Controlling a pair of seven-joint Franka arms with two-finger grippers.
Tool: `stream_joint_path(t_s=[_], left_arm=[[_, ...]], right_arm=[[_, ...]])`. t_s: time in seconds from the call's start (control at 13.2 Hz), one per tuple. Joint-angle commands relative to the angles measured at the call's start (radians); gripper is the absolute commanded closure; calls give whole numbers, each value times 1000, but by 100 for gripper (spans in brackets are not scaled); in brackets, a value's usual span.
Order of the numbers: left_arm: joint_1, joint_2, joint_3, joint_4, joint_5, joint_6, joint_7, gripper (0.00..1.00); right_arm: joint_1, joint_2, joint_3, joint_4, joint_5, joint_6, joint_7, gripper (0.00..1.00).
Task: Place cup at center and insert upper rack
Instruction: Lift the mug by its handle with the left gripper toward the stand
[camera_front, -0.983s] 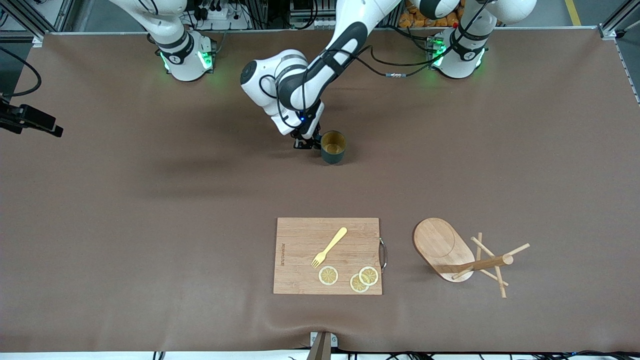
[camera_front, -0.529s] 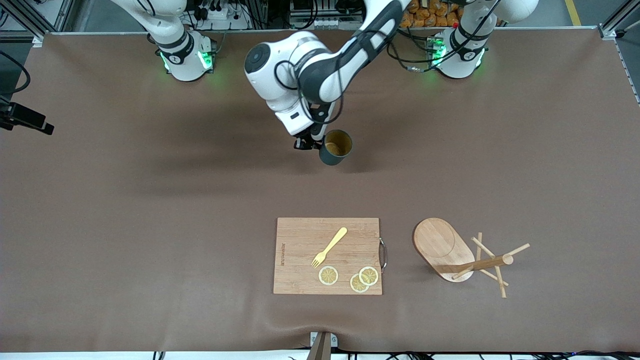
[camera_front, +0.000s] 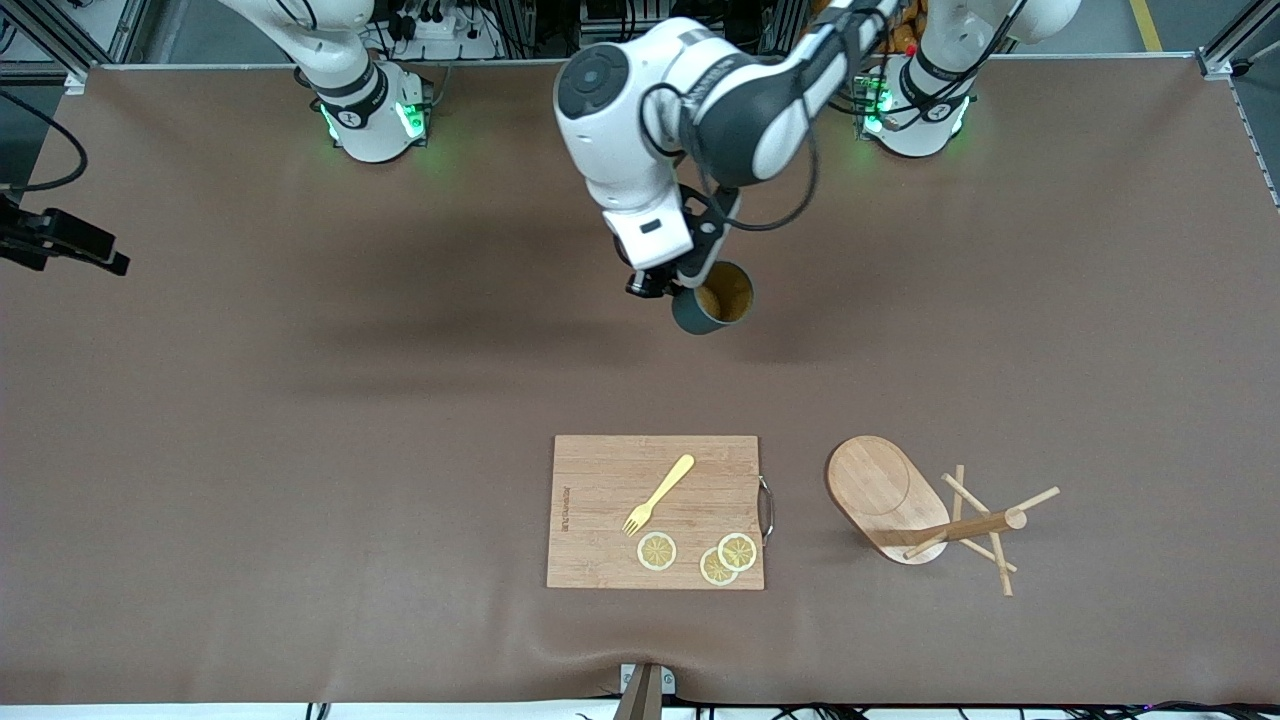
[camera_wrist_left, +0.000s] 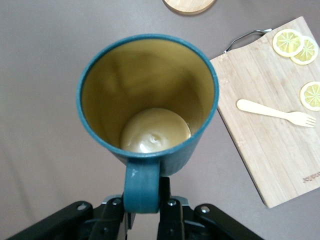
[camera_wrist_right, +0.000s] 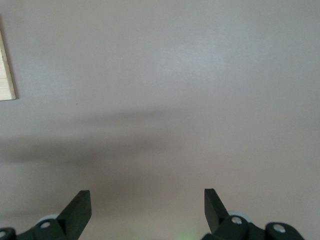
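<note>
I have the left gripper (camera_wrist_left: 146, 210) clamped on the handle of the cup (camera_front: 712, 299), carried tilted in the air over bare table between the arm bases and the cutting board (camera_front: 655, 511). Not yet set down. The upper rack (camera_front: 925, 511) stands upright on its base beside the board, untouched. Right gripper (camera_wrist_right: 147, 207) waits, fingers wide apart, holding nothing. Both steps remain, by my reckoning.

The left pincer (camera_front: 668, 290) has lifted the cup (camera_front: 712, 300) off the table.

Robotics lab: aluminium framing (camera_front: 40, 35), cabling (camera_front: 430, 20).
</note>
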Motion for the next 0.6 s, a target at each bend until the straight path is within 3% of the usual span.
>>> stream_joint_path(t_s=[0.0, 0.53], left_arm=[[59, -72, -6, -44, -45, 11, 54, 100], [272, -185, -6, -51, -235, 2, 270, 100]], right_arm=[[31, -12, -1, 2, -17, -5, 3, 0], [45, -39, 1, -41, -17, 10, 5, 0]])
